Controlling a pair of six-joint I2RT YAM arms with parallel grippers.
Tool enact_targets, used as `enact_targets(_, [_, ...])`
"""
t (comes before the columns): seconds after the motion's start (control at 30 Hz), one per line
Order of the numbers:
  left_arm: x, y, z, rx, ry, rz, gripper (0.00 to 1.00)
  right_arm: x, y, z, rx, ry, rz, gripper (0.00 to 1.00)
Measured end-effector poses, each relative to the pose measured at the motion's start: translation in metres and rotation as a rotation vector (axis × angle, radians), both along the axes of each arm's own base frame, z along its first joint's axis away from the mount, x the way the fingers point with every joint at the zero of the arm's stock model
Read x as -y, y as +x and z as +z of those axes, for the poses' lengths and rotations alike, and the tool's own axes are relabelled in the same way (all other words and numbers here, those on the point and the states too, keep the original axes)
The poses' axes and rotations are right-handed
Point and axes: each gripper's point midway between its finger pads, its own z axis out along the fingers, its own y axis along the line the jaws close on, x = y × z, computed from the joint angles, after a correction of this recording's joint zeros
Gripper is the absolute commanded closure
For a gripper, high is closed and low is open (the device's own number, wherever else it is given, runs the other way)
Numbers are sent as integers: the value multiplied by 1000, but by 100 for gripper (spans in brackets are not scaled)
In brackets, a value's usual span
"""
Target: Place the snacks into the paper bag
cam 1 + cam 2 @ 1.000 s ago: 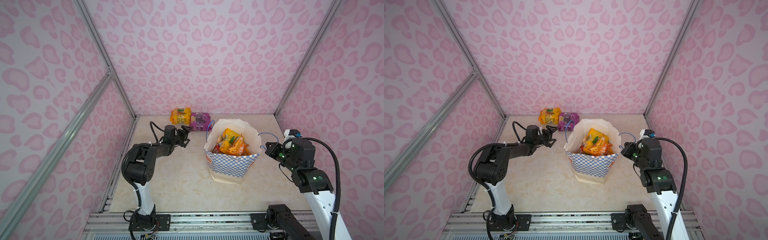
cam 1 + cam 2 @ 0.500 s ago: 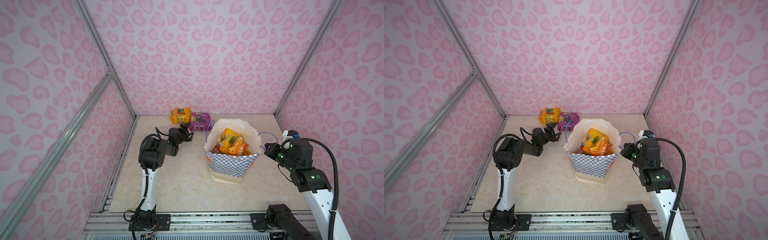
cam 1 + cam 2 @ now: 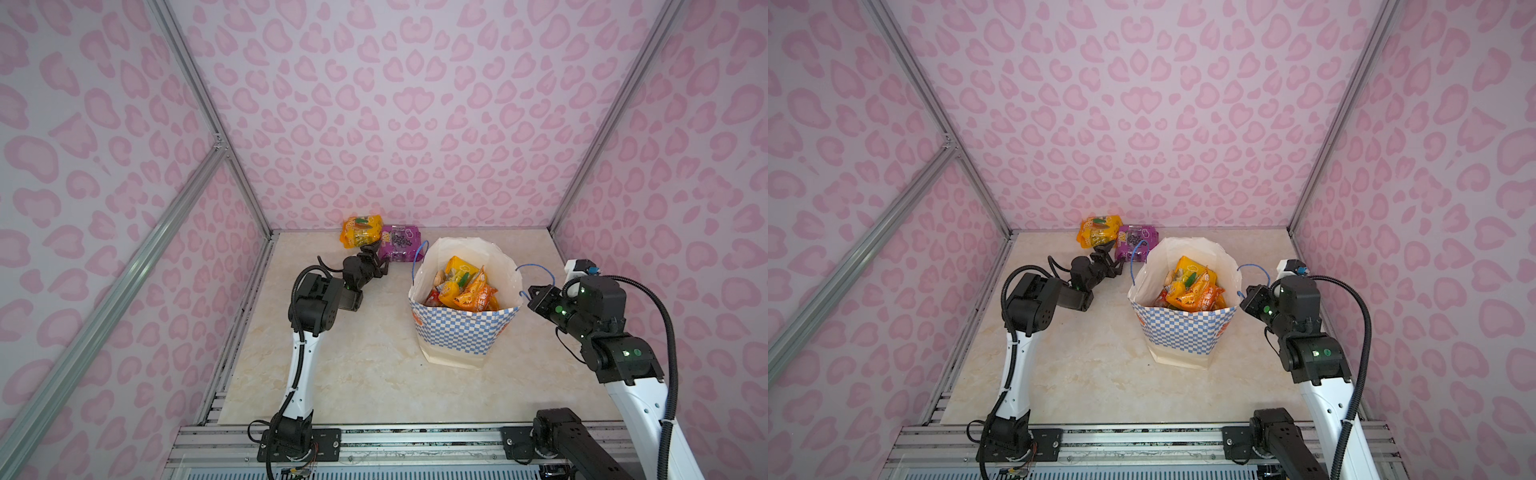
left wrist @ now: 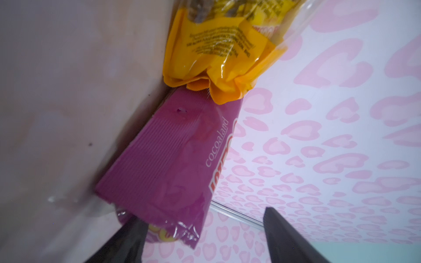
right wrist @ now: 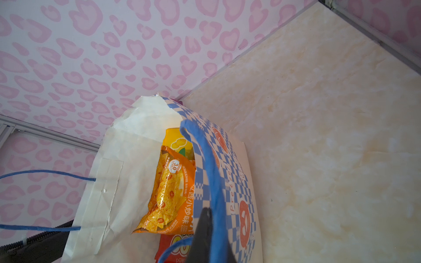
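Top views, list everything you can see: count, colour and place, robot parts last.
paper bag: one, blue-and-white checkered, upright right of the table's centre
snacks in the bag: several, yellow, orange, red; count hidden
yellow-orange packet: one, against the back wall
purple packet: one, beside it, edges overlapping
blue cord handle: two, one on each side of the bag
table: one, cream marble
left gripper: black, open, at the purple packet
right gripper: black, shut on one blue cord handle

Left pincer (image 3: 376, 257) stretches forward, jaws apart; right pincer (image 3: 533, 292) is clamped closed.
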Motion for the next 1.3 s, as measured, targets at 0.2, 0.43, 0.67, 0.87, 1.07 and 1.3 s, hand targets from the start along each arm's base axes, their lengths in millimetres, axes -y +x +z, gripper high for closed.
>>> enact_targets(0.2, [-3,12,3,17,-32,17,24,-1,-2,-3,-14,-1,5,100])
enact_targets(0.43, [-21,19,7,26,-61,59,26,-3,-1,-7,-34,-2,11,100])
enact_targets(0.67, [-26,27,9,36,-66,75,27,-6,-1,-11,-55,-4,22,100])
enact_targets(0.87, [-27,30,2,23,-60,93,33,-9,0,-14,-64,-3,29,100])
enact_targets(1.07, [-31,39,2,27,-57,125,42,-11,0,-15,-69,-2,35,100])
enact_targets(1.3, [-29,50,-2,30,-38,150,55,-10,-2,-16,-70,-6,31,100])
